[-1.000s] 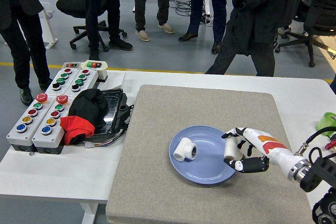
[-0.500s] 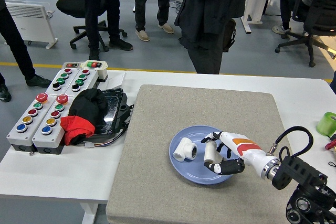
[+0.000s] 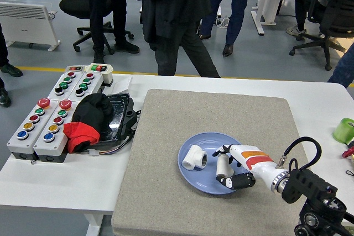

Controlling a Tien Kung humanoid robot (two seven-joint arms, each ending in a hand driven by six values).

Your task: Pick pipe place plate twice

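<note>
Right hand (image 3: 239,165) over the blue plate (image 3: 191,181), white pipe piece (image 3: 223,166) in its grip.

The fingers (image 3: 243,181) curl around the short pipe, apparently just above the plate surface. Just left of them, a white pipe fitting (image 3: 194,157) lies on the plate.

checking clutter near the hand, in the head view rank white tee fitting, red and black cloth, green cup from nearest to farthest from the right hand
From the right hand, which holds a white pipe piece:
1. White tee fitting, just left, on the blue plate.
2. Green cup, at the table's right edge.
3. Red and black cloth, far left.
</note>
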